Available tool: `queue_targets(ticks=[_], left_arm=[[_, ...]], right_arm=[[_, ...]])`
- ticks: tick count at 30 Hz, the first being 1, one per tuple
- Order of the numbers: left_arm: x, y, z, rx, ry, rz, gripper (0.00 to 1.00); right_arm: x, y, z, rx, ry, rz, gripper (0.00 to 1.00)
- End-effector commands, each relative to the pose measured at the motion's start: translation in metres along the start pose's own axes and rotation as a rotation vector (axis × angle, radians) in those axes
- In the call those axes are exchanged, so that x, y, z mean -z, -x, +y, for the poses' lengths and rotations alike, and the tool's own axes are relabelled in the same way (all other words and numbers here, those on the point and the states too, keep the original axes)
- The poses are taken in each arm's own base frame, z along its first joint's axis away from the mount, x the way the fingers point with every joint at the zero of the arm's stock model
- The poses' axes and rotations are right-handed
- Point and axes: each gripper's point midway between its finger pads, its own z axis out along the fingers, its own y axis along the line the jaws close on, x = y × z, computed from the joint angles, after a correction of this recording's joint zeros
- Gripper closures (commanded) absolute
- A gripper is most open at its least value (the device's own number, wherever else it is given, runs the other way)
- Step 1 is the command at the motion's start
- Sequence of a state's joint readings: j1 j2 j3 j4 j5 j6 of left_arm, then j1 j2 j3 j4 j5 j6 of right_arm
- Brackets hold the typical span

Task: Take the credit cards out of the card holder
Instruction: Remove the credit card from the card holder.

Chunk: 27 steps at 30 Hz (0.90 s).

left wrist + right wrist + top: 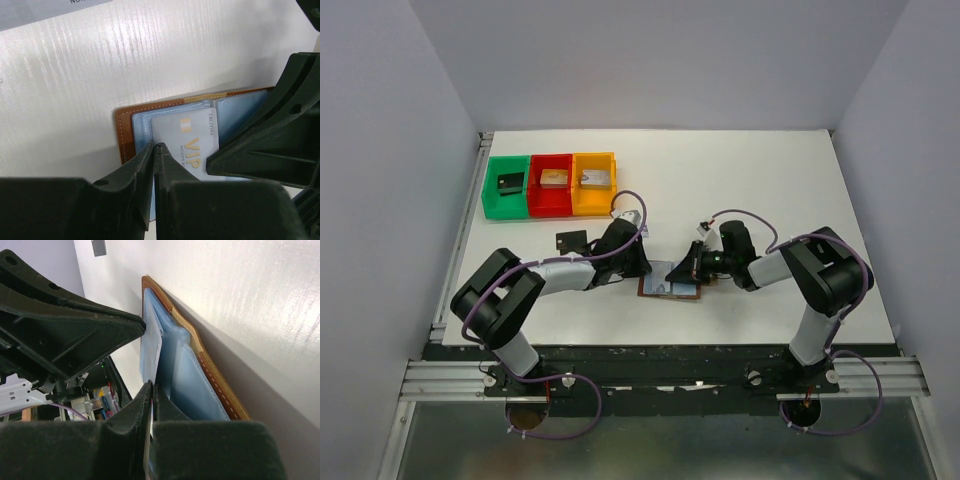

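Both arms reach inward over the white table (770, 180) and meet near its middle, forearms low and wrists pitched down, tips almost touching above the card holder (670, 288). The card holder lies open and flat between them, brown leather down and pale blue lining up. The left gripper (157, 148) comes in from the left; its jaws are drawn together at the holder's far-left part, with a sliver of the blue lining showing in the slit between them. The right gripper (151, 385) comes in from the opposite side, and its jaws are pinched on the thin pale edge of the grey card (192, 135), which sits partly in the holder's pocket. From overhead the grippers cover this contact and no card face is legible. The left wrist view alone shows the card's face, pale with gold "VIP" lettering, inside the stitched leather border, with the other gripper's bulk just beside it. The right wrist view alone shows the holder edge-on, its lining sleeves lifted off the leather and the card running from them into the fingers. Only the overhead view shows a black card (570, 241) on the table beside the left forearm, well apart from the holder, and the green bin (492, 190), red bin (552, 208) and orange bin (610, 170) in a row at the far left, each holding a block
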State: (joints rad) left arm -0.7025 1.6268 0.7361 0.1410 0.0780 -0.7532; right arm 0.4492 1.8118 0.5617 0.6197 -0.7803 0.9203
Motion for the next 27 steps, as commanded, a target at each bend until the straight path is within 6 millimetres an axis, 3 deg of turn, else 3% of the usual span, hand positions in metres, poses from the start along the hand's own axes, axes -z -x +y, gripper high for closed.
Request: queue_targets(ticks=[1,4,27], left_arm=[[0.002,-0.021,0.019,0.002,0.069,0.053,0.88],[0.001,-0.022,0.02,0.006,0.074,0.058,1.0],[-0.002,-0.028,0.028,0.026,0.108,0.079,1.0]], right_arm=[[0.006,0.0,0.001,0.041,0.001,-0.008,0.91],[0.008,-0.001,-0.001,0.054,-0.017,-0.008,0.9],[0.018,-0.005,-0.004,0.072,-0.039,-0.01,0.82]])
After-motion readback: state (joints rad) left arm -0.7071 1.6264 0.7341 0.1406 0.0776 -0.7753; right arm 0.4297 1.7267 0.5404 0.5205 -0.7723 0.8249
